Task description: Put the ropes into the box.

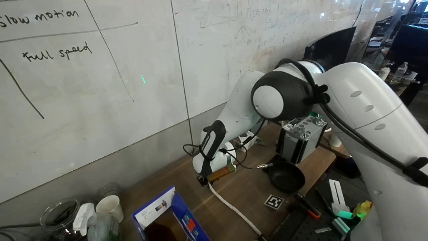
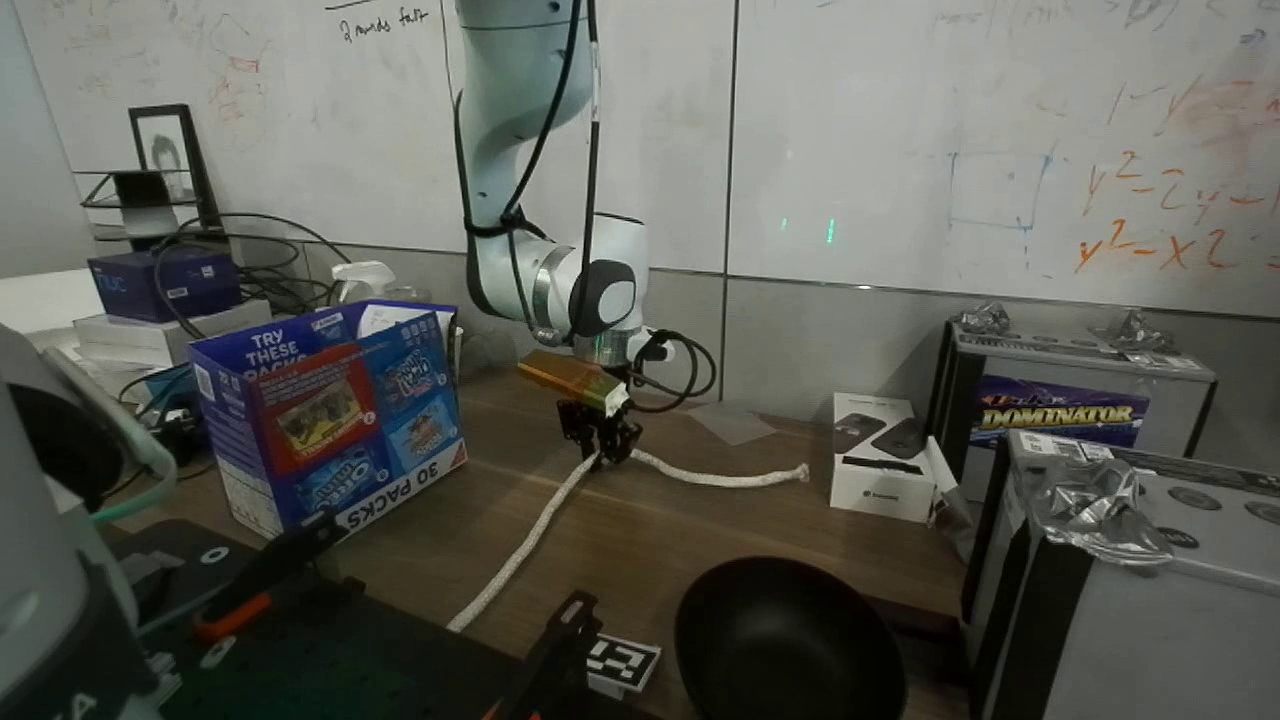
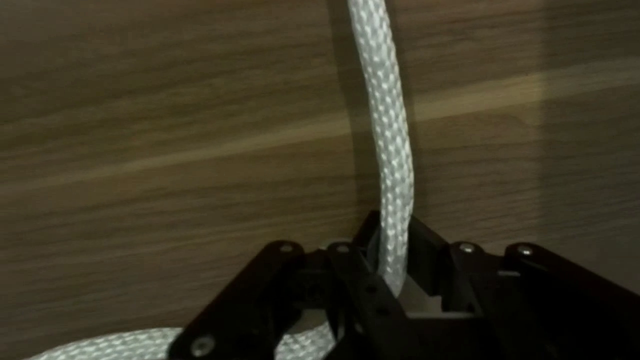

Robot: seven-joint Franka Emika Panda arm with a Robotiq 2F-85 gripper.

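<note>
Gripper (image 3: 395,227) pinched tight, I hold the white rope (image 2: 530,545) low over the brown surface (image 2: 690,540). On one side, the rope runs to the surface's front edge. On the other, it ends just beside a white box (image 2: 880,475) near the back edge, by the whiteboard (image 2: 870,120). Near my gripper, but apart from it, the blue box (image 2: 330,430) stands with its top open and one corner near the front edge. A black bowl (image 2: 790,640) sits by that edge too, with two grey machines (image 2: 1150,640) near it.
</note>
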